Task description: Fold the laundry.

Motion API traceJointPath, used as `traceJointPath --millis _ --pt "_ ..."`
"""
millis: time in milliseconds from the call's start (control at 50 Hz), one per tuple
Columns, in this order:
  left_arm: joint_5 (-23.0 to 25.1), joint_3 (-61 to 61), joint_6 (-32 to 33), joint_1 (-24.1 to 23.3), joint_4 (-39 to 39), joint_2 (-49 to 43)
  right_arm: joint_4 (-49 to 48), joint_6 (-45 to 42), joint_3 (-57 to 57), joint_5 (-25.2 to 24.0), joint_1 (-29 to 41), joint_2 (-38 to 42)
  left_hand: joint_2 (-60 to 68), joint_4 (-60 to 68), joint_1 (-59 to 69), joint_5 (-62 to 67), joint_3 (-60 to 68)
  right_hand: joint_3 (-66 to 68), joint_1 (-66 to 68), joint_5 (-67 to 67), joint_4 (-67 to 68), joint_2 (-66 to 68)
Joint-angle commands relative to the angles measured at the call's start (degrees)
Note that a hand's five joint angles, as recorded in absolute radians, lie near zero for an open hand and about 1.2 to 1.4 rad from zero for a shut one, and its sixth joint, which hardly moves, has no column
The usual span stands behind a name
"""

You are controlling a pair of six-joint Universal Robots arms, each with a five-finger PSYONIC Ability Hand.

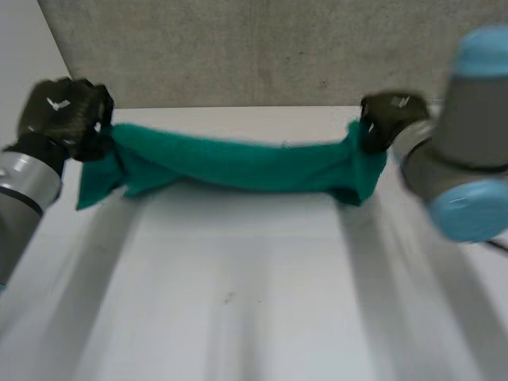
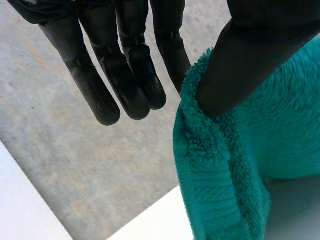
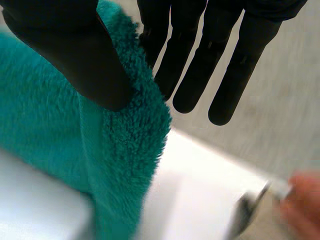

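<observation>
Teal towel (image 1: pixel 238 163) is fluffy terry cloth; white table (image 1: pixel 238 302) smooth and matt.

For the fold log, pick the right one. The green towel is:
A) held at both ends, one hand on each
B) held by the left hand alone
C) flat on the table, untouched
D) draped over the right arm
A: the left hand pinches one end of the green towel, the right hand the other.

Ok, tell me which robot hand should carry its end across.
Probably right: both pinch towel ends, but the right robot hand holds a neat end; a loose corner droops below the left robot hand.
</observation>
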Motion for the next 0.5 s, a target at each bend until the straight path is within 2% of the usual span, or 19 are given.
traceJointPath --millis 20,60,100,220,320,400,420,460,500 --pt "6.68 3.48 0.38 2.01 -16.26 3.85 8.84 -26.13 5.22 -8.55 -5.37 -12.06 11.24 11.03 12.75 14.79 11.55 12.07 15.97 14.35 11.52 12.62" --pt "8.52 3.57 1.61 1.84 -20.74 2.63 12.08 -29.99 6.62 -9.25 -5.72 -12.24 11.24 11.03 12.75 14.79 11.55 12.07 15.97 14.35 11.52 12.62" --pt "8.79 3.75 3.19 1.84 -21.9 0.52 13.41 -32.11 8.03 -9.87 -5.9 -12.07 11.24 11.03 12.75 14.79 11.55 12.07 15.97 14.35 11.52 12.62" --pt "4.58 7.17 13.38 0.52 -22.52 -13.18 11.49 -38.53 12.08 -10.66 -6.25 -6.1 11.24 11.03 12.75 14.79 11.55 12.07 15.97 14.35 11.52 12.62" --pt "0.54 15.51 18.92 -1.33 -21.21 -22.42 3.33 -40.65 8.58 -10.66 -6.25 1.11 11.24 11.03 12.75 14.79 11.55 12.07 15.97 14.35 11.52 12.62" --pt "-0.17 26.49 18.76 -2.47 -16.29 -27.0 -7.56 -39.68 0.41 -10.23 -6.51 6.56 11.24 11.03 12.75 14.79 11.55 12.07 15.97 14.35 11.52 12.62" --pt "-0.26 30.95 17.71 -2.91 -12.71 -27.35 -13.15 -38.64 -3.52 -9.44 -6.51 8.13 11.24 11.03 12.75 14.79 11.55 12.07 15.97 14.35 11.52 12.62" --pt "-0.52 34.84 16.3 -3.17 -7.87 -27.44 -18.19 -37.75 -7.15 -8.82 -6.51 9.11 11.24 11.03 12.75 14.79 11.55 12.07 15.97 14.35 11.52 12.62" --pt "-1.75 39.77 13.66 -3.09 0.57 -26.83 -28.46 -35.73 -11.02 -8.12 -6.51 9.38 11.24 11.03 12.75 14.79 11.55 12.07 15.97 14.35 11.52 12.62"
